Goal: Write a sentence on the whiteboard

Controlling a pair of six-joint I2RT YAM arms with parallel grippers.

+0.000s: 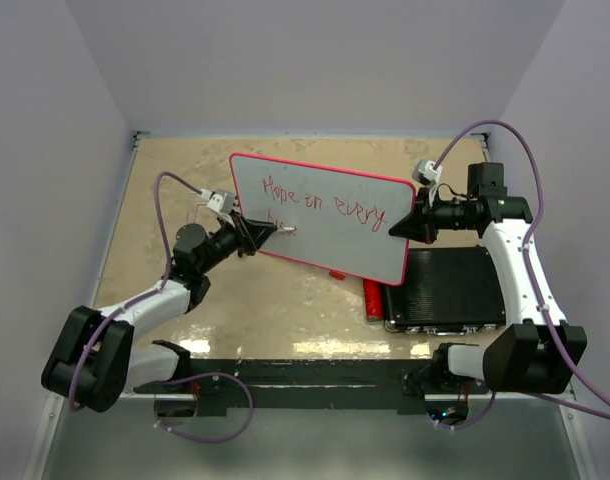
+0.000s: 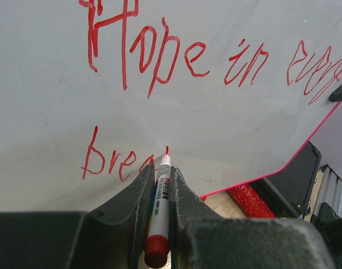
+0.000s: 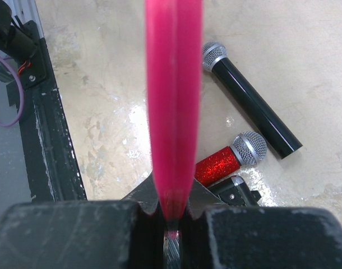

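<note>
Writing is partway: the sentence (image 2: 160, 56) on the whiteboard (image 1: 365, 245) reads "Hope in every brea", likely unfinished, left claw (image 2: 161, 174) clamped on the marker (image 2: 159, 210), right claw (image 3: 172, 212) pinching the board's frame.

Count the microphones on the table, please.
2. The black microphone lies on the tabletop; the red glittery microphone lies beside it, near the black case. Others may be hidden.

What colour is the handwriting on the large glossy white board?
Red; the thin handwritten marker lettering shows best in the left wrist view.
</note>
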